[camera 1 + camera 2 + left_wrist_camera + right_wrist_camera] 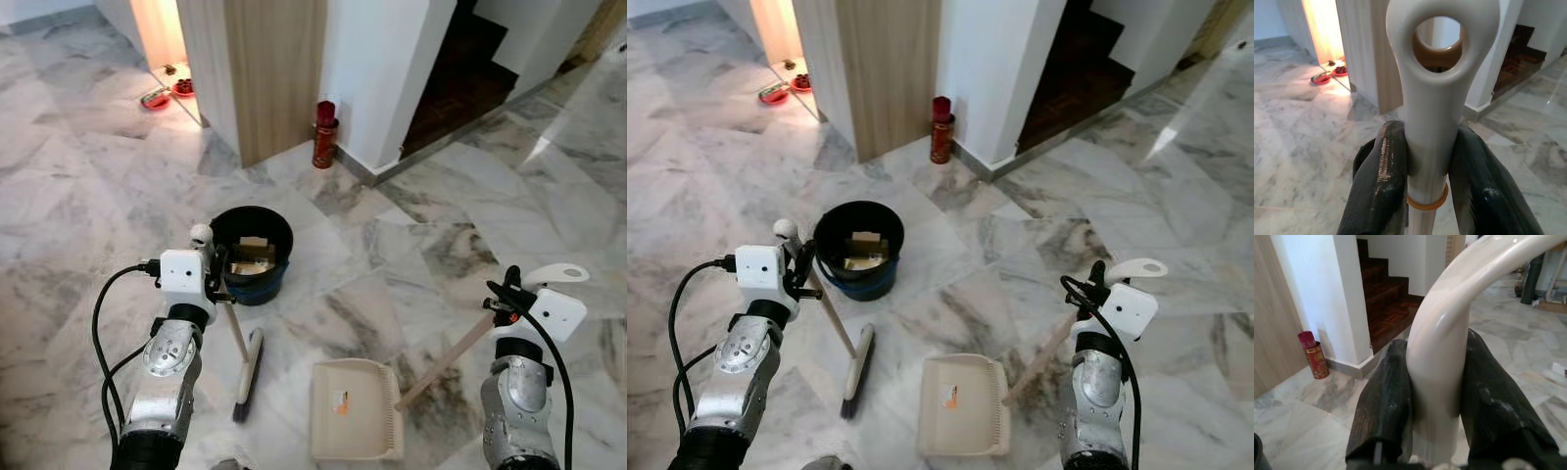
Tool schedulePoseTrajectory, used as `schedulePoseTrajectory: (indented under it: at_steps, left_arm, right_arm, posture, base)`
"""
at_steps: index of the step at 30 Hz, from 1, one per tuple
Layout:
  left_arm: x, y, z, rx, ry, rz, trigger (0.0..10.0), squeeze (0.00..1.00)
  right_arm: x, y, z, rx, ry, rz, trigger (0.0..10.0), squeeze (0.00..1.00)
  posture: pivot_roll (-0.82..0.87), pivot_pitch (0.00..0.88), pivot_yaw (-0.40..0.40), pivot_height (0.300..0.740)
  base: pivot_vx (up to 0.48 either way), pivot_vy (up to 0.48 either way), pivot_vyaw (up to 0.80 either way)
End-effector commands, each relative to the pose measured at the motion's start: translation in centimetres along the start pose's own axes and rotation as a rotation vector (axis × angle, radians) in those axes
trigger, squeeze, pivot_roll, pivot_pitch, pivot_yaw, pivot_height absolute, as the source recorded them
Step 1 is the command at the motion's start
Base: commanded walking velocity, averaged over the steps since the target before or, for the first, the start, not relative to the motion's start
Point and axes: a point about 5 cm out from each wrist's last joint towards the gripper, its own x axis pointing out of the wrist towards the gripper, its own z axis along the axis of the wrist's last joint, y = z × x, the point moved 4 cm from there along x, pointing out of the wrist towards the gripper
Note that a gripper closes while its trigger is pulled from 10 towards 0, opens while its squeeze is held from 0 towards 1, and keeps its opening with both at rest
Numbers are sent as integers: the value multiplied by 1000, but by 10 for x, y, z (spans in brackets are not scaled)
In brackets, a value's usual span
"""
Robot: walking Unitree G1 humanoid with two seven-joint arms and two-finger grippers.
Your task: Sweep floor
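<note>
The marble floor (pixel 411 235) is viewed from head height, forward and downward, by both eye views, which share nearly the same scene. Each handle is seen very close by its wrist view, seemingly facing toward the white wall (pixel 1347 293).

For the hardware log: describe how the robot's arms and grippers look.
Both arms are silver metal with ribbed, jointed segments. Each wrist carries a white boxy housing, and black cables loop from it down the forearm. The left gripper and right gripper each have two long, glossy black fingers.
</note>
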Motion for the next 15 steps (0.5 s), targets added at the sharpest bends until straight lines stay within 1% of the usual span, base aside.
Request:
schedulePoseTrajectory:
  at_steps: [1,3,6,7,15]
  left_arm:
    - [5,-10,11,10,-48,-32,10000,0]
    - [5,-10,11,13,-48,-31,10000,0]
    - [6,-8,11,24,-49,-29,10000,0]
    - [7,-8,12,10,-52,-25,10000,0]
    - [8,-8,13,12,-59,-31,10000,0]
  right_arm:
    - [1,-10,3,0,-14,-31,10000,0]
    - [1,-10,3,-1,-14,-30,10000,0]
    - [1,-9,3,0,-13,-31,10000,0]
    - [1,-9,3,0,-13,-32,10000,0]
    - [0,-9,2,1,-13,-35,10000,0]
  posture:
    - [148,111,-86,740]
    - [148,110,-86,740]
    - [148,104,-82,740]
    - [148,101,-79,740]
    - [148,92,-78,740]
  base:
    - [0,0,-800]
    - [0,0,-800]
    - [0,-475,-800]
    - [0,0,-800]
    - [0,0,-800]
